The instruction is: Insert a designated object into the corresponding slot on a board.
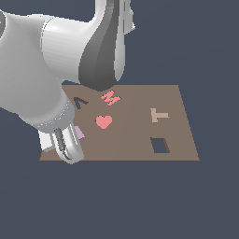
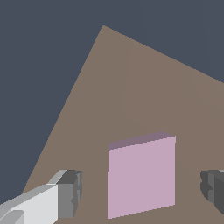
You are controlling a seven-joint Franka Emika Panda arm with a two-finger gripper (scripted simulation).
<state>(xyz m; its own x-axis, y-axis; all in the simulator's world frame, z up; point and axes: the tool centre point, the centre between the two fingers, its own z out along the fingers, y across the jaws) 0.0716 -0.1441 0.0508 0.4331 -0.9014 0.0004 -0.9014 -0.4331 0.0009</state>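
The pale lilac square tile (image 2: 141, 177) lies flat on the brown board (image 2: 131, 87), near one of its corners. My gripper (image 2: 142, 192) is open and straddles the tile, one finger (image 2: 70, 194) on each side with a gap to it. In the exterior view the hand (image 1: 67, 148) hangs low over the board's (image 1: 135, 135) near corner on the exterior view's left, and only a sliver of the tile (image 1: 80, 134) shows beside it. The dark square slot (image 1: 160, 145) sits near the board's front edge on the exterior view's right, well away from the tile.
A red-pink letter M (image 1: 111, 98) and a red-pink heart (image 1: 103, 122) rest on the board, with a tan T (image 1: 159, 115) toward the exterior view's right. A dark V-shaped cut-out (image 1: 80, 102) is just beside my arm. The arm hides the board's far-left part.
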